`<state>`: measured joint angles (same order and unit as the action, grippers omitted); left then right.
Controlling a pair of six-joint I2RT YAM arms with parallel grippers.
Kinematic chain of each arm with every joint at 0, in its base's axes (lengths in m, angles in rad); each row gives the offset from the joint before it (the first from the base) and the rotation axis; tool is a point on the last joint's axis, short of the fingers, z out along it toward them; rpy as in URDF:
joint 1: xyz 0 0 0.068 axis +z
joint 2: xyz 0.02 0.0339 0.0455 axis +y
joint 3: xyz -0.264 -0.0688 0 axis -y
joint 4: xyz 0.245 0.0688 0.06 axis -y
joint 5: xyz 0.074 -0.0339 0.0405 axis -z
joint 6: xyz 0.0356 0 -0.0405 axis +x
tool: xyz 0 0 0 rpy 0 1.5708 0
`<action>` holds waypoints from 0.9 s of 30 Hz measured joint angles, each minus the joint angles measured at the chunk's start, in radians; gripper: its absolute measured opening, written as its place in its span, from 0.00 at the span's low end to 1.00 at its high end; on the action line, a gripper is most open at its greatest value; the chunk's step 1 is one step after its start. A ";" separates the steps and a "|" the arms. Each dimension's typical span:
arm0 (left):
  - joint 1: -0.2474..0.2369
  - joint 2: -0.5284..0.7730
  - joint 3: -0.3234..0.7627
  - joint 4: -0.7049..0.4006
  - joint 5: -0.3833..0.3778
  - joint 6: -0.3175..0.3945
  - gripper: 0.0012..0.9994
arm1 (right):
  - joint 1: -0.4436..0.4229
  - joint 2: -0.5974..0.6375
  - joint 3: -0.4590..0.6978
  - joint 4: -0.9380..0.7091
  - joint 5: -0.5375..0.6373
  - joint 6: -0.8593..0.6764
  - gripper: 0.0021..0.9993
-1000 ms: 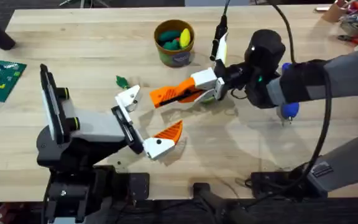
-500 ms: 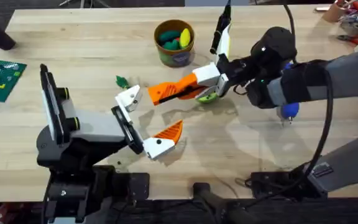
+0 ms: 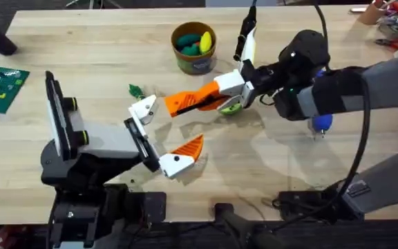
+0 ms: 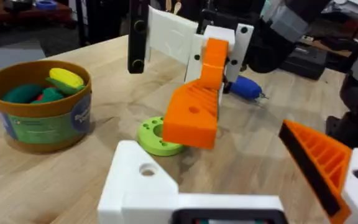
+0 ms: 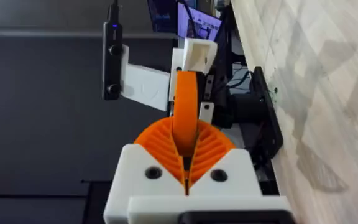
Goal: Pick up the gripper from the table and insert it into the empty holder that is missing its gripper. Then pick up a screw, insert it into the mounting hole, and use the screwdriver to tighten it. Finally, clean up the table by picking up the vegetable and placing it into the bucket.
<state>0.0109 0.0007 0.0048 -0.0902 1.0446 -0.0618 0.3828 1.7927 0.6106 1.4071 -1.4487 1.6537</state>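
Observation:
My right gripper [image 3: 232,92] is shut on the orange gripper [image 3: 193,102], holding it above the table with its wide end pointing at the left arm. In the right wrist view the orange gripper [image 5: 185,112] sits between the ribbed pads [image 5: 213,146]. My left gripper [image 3: 166,129] stands open; one jaw ends in the bare white holder [image 4: 143,186] with its mounting hole [image 4: 146,169], and the other carries an orange finger [image 4: 316,163]. The orange gripper [image 4: 194,109] hangs just beyond the holder, not touching it. The blue screwdriver [image 3: 321,123] lies under the right arm. The vegetable [image 3: 135,90] lies left of the holder. The bucket [image 3: 194,47] stands at the back.
A bright green disc [image 3: 231,108] lies on the table under the right gripper. The bucket holds several toy pieces. A green circuit board [image 3: 2,84] lies at the far left, and clutter sits at the back right corner [image 3: 389,24].
The right wrist rose a little, then held still. The left arm has not moved.

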 joint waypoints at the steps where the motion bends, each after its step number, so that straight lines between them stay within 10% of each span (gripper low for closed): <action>1: 0.000 0.000 0.000 -0.001 0.007 0.000 0.99 | 0.000 0.000 0.000 0.000 0.000 0.001 0.01; 27: 0.000 0.000 0.000 -0.005 0.086 0.028 0.99 | 0.039 0.000 -0.098 0.079 -0.005 0.021 0.01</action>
<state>0.0109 0.0006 0.0048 -0.0948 1.1305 -0.0334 0.4215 1.7927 0.5129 1.4857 -1.4536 1.6749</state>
